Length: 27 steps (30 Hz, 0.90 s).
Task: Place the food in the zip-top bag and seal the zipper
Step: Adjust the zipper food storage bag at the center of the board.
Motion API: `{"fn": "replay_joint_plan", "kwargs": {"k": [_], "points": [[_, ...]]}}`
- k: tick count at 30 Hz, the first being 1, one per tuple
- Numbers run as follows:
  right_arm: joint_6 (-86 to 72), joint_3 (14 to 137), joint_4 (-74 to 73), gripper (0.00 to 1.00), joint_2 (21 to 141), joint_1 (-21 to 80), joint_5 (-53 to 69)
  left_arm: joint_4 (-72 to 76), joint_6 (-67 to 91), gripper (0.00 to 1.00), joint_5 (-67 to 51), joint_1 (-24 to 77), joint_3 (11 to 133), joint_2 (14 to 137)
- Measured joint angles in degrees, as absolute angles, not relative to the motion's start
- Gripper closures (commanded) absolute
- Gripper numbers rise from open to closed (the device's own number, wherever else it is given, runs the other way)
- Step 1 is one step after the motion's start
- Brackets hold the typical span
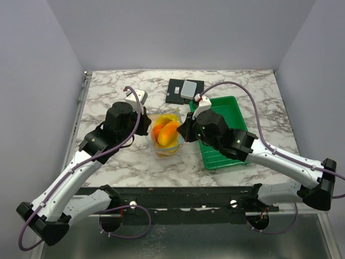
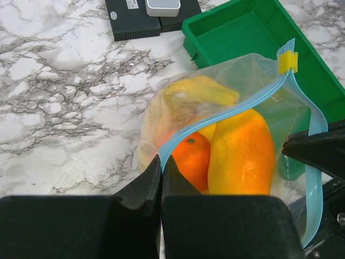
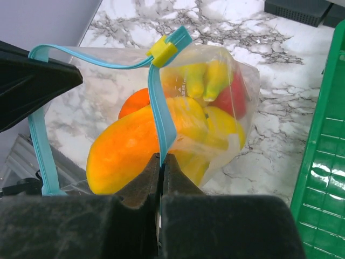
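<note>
Top cam: high behind the arm bases, looking down on the whole table (image 1: 108, 102). Left wrist cam: just behind the left gripper (image 2: 160, 164), looking past its tips, bag (image 2: 242, 75) close ahead, tray (image 2: 237, 27) beyond. Right wrist cam: same behind the right gripper (image 3: 160, 161), tray to its right. All three share the bag.

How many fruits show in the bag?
At least 5, all in the bag: long orange-yellow one at the mouth, round orange one beside it, banana bunch deeper in, red one by the bunch, another yellow one beside the long one. Others may be hidden.
</note>
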State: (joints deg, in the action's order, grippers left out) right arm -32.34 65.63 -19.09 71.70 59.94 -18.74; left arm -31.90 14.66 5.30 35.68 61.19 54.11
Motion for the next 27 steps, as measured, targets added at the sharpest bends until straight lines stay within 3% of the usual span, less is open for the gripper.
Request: {"fn": "replay_joint_plan", "kwargs": {"k": [10, 21, 27], "points": [[-31.00, 67.42, -24.14, 1.00, 70.70, 59.94, -19.88, -36.12, 18.63, 1.00, 2.17, 35.68, 63.81, 53.95], [-32.71, 62.19, -23.86, 0.99, 75.07, 59.94, -21.41, -32.32, 24.86, 1.00, 1.83, 35.68, 50.02, 56.62], [-32.08, 65.71, -25.87, 0.99, 75.11, 59.94, -21.63, -32.53, 25.02, 1.00, 1.04, 35.68, 54.85, 56.82]]}}
